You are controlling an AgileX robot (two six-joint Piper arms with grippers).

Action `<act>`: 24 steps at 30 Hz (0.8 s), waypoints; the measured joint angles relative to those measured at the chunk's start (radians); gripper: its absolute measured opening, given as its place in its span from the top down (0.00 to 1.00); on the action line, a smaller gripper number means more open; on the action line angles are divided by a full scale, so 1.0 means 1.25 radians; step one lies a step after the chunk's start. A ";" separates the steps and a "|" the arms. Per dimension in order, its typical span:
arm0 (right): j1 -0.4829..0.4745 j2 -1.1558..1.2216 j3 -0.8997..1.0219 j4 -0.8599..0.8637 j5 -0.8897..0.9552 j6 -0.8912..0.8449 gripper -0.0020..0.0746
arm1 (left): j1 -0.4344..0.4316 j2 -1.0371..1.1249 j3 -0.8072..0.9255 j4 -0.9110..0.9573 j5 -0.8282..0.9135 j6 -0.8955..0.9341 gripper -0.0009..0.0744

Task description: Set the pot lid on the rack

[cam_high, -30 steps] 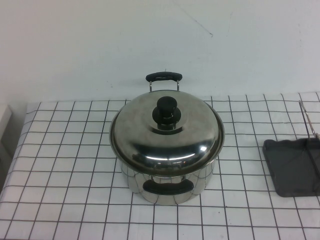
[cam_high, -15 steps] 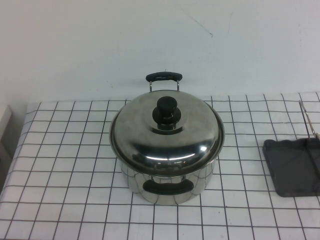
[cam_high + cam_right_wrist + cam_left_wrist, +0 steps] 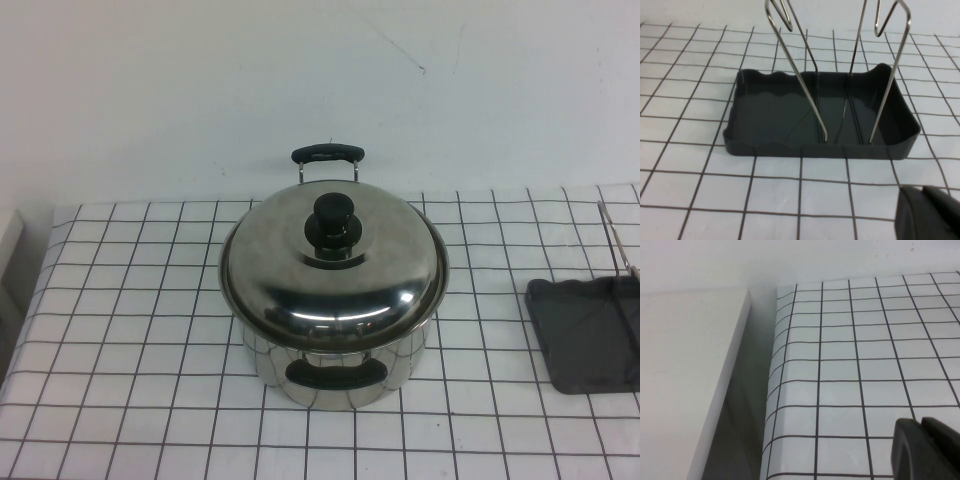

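The shiny steel pot lid (image 3: 335, 262) with its round black knob (image 3: 336, 222) sits on the steel pot (image 3: 335, 365) at the table's middle. The rack (image 3: 590, 330) lies at the right edge, cut off by the frame: a dark grey tray with thin wire rods (image 3: 620, 250). The right wrist view shows the rack's tray (image 3: 780, 112) and upright wire loops (image 3: 805, 80) close ahead. My right gripper (image 3: 922, 189) is shut and empty, just short of the rack. My left gripper (image 3: 921, 421) is shut and empty, over the table's left edge. Neither gripper shows in the high view.
The pot has two black handles, one at the back (image 3: 328, 153) and one at the front (image 3: 335, 373). The table carries a white cloth with a black grid (image 3: 130, 330). A white surface (image 3: 685, 380) stands beside the table's left edge, with a gap between.
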 joint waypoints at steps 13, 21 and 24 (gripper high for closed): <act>0.000 0.000 0.000 0.000 0.000 0.000 0.98 | 0.000 0.000 0.003 -0.379 -0.055 -0.163 0.99; 0.000 0.000 0.000 0.000 0.000 0.000 0.98 | 0.000 0.000 0.003 -0.603 -0.124 -0.125 0.99; 0.000 0.000 0.000 0.000 0.000 0.000 0.98 | 0.000 0.000 0.003 -0.608 -0.133 -0.117 0.99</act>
